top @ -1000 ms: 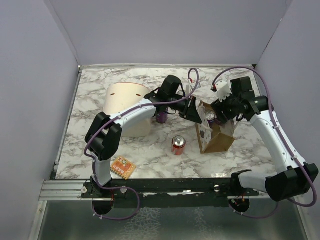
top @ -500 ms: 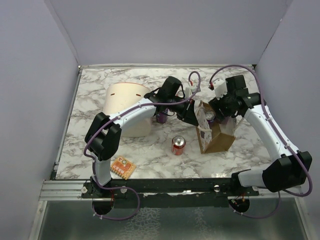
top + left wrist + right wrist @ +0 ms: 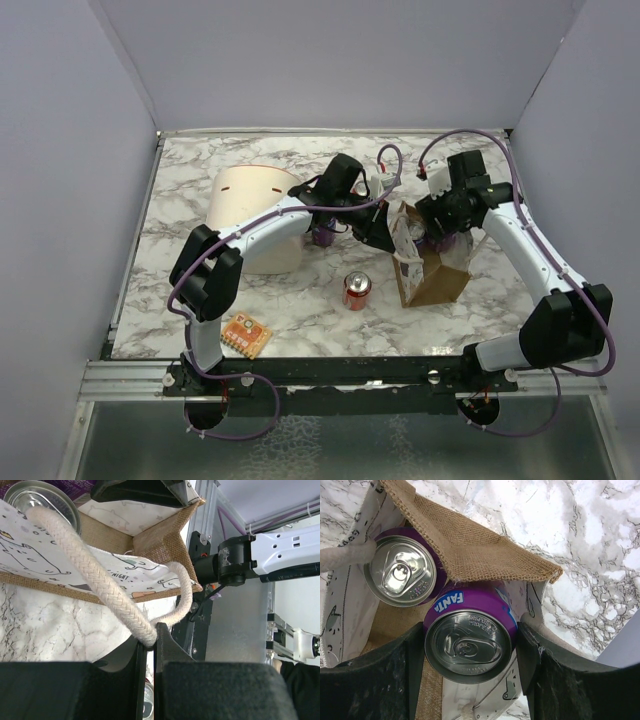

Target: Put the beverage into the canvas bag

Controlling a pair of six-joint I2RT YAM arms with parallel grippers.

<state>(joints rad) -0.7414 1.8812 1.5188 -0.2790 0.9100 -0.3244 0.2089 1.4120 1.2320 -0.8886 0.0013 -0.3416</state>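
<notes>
Lab test cell — blank walls [image 3: 330, 60], marble tabletop [image 3: 170, 240]

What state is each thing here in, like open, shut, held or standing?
canvas bag: standing, mouth open
left gripper: shut on rope handle
right gripper: shut on Fanta can
Fanta can: upright, held at bag's mouth
second purple can: upright inside the bag
red can: upright, outside the bag

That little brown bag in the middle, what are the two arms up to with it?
The left tool pinches one rope handle of the canvas bag, holding it up. The right tool grips a purple Fanta can at the bag's open mouth, beside a second purple can already inside. A red can stands on the table to the left of the bag, untouched.
</notes>
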